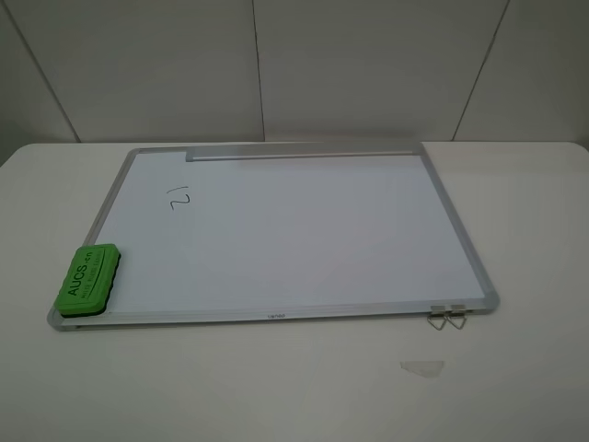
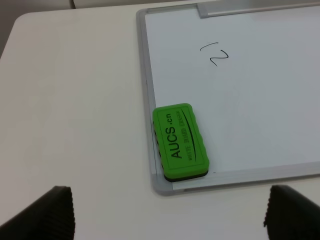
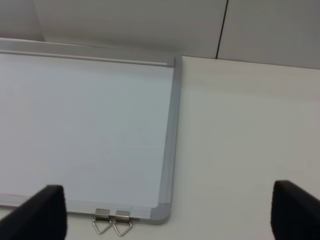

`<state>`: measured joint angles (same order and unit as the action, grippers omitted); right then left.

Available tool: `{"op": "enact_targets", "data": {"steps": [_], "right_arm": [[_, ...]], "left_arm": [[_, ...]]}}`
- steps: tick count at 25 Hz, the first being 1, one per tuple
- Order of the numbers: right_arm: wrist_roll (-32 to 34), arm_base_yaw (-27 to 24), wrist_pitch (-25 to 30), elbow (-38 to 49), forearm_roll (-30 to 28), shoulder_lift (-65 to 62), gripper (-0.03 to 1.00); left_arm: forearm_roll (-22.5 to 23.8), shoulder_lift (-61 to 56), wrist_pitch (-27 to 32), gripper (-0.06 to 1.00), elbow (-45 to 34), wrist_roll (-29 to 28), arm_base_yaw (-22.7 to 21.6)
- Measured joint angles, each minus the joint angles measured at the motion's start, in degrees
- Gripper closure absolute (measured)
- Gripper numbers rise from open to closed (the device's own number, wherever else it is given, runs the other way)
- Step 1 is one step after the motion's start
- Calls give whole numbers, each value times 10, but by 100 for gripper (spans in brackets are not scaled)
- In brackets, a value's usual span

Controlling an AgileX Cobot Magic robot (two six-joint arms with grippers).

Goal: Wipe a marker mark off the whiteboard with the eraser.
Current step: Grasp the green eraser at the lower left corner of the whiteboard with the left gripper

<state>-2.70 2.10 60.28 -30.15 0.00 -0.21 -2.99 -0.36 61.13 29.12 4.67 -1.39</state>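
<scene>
The whiteboard [image 1: 304, 230] lies flat on the white table. A small black marker mark [image 1: 179, 197] reading "12" sits in its far left area and shows in the left wrist view too [image 2: 215, 54]. The green eraser [image 1: 88, 276] rests lettering-up on the board's near left corner, overlapping the frame [image 2: 179, 141]. Neither gripper appears in the exterior view. The left gripper [image 2: 167, 220] is open, hovering over the table just short of the eraser. Near the board's near right corner [image 3: 160, 212], the right gripper [image 3: 167, 215] is open and holds nothing.
A grey tray strip [image 1: 304, 151] runs along the board's far edge. Two metal clips [image 1: 448, 316] hang off the near right frame. A small translucent scrap [image 1: 421, 367] lies on the table in front of them. A panelled wall rises behind the table.
</scene>
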Motion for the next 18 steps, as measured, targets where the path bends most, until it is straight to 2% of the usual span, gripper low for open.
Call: {"op": "enact_targets", "data": {"steps": [18], "right_arm": [[0,0,0,0,0,0,15]], "left_arm": [[0,0,0,17,0,0,0]]}}
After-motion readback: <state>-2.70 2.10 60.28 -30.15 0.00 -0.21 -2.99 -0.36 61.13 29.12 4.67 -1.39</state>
